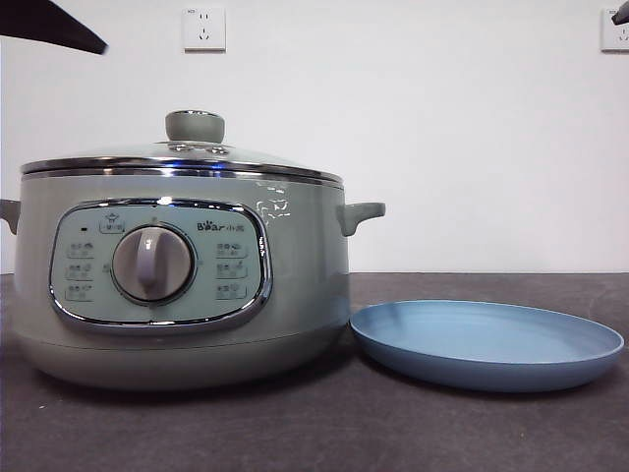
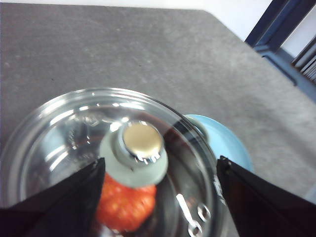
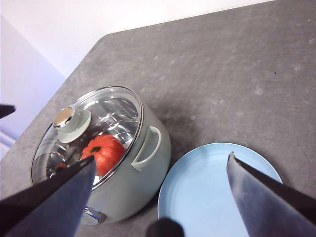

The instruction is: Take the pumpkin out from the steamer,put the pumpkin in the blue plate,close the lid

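Since the lid (image 1: pixel 182 155) sits on the steamer (image 1: pixel 177 285), you're at step one: nothing lifted yet. Your left gripper (image 2: pixel 158 197) hangs above the lid's knob (image 2: pixel 140 155), jaws spread wide and empty, apart from it. I'd judge the next move is down and to the right, jaws either side of the knob, close, lift clear. Your right gripper (image 3: pixel 163 197) waits high over the blue plate (image 3: pixel 207 192), jaws also wide, holding nothing. The pumpkin (image 3: pixel 102 153) is inside the steamer under the glass; only the wrist views show it. The front view hides it behind the steamer wall, but shows the plate just beside the steamer, empty.
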